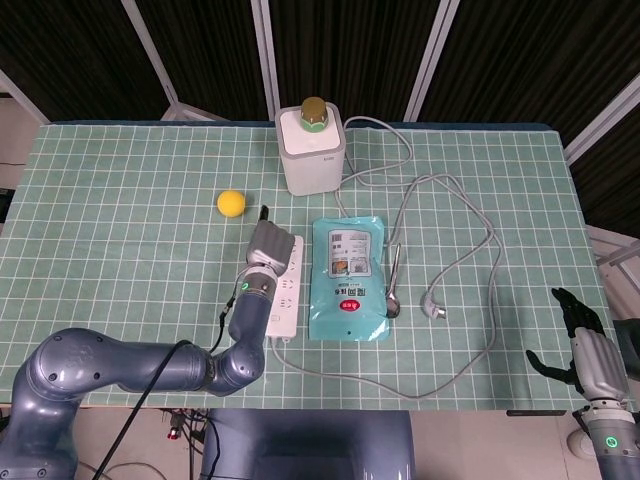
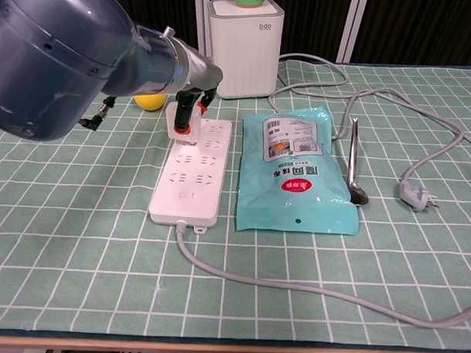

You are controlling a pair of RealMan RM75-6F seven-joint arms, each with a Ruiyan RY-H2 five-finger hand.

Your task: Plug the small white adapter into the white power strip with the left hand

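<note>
The white power strip [image 2: 193, 175] lies lengthwise on the green checked cloth, its cable trailing off its near end. My left hand [image 2: 190, 99] pinches the small white adapter [image 2: 178, 121] between dark, red-tipped fingers and holds it upright at the strip's far left corner, on or just above the sockets. From the head view the left hand [image 1: 268, 245] covers the far end of the power strip [image 1: 282, 298] and hides the adapter. My right hand [image 1: 585, 352] hangs off the table's right front corner, fingers apart, holding nothing.
A teal pouch [image 2: 296, 169] lies just right of the strip, with a spoon [image 2: 352, 165] beside it. Behind stand a white box appliance [image 2: 243, 47] and a yellow ball [image 2: 150, 102]. A grey cable with a loose plug [image 2: 415, 198] loops across the right side.
</note>
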